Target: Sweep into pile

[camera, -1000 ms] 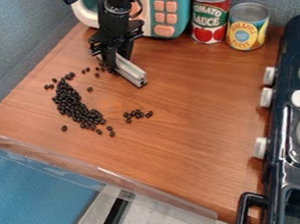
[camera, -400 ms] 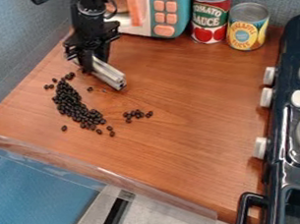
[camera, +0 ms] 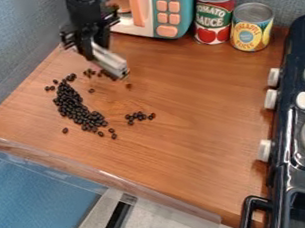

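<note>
You're facing a brown wooden counter (camera: 197, 137); on it black beans (camera: 74, 107) are lying in a curved heap, a small cluster and scattered strays, while a red can (camera: 214, 17), a yellow can (camera: 250, 31) and a toy microwave (camera: 179, 9) are standing behind.

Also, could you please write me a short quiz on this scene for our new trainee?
1. What does the hand hold?
a) a sponge
b) a silvery bar
c) a wooden spoon
2. True or false: the small bean cluster touches the large bean pile.
3. How many cans stand between the toy microwave and the stove?

Key:
1. b
2. False; bare counter separates them.
3. Two.
</note>
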Robot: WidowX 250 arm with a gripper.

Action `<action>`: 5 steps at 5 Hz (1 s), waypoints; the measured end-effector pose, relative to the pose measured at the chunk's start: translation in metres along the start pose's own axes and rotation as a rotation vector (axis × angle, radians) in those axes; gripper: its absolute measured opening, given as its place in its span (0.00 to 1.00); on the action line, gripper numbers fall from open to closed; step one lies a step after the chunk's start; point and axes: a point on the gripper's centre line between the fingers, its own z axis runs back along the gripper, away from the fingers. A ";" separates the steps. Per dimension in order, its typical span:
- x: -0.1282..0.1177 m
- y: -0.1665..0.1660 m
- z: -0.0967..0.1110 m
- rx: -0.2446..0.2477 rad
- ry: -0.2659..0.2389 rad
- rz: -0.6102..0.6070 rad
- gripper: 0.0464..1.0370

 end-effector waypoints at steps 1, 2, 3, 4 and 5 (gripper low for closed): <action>-0.002 -0.027 0.011 -0.045 -0.007 -0.022 0.33; -0.009 -0.046 0.000 -0.038 0.011 -0.028 0.33; -0.014 -0.060 -0.015 -0.030 0.018 -0.019 0.33; -0.024 -0.065 -0.033 0.015 0.002 -0.039 0.33; -0.021 -0.061 -0.038 0.031 -0.024 -0.045 0.33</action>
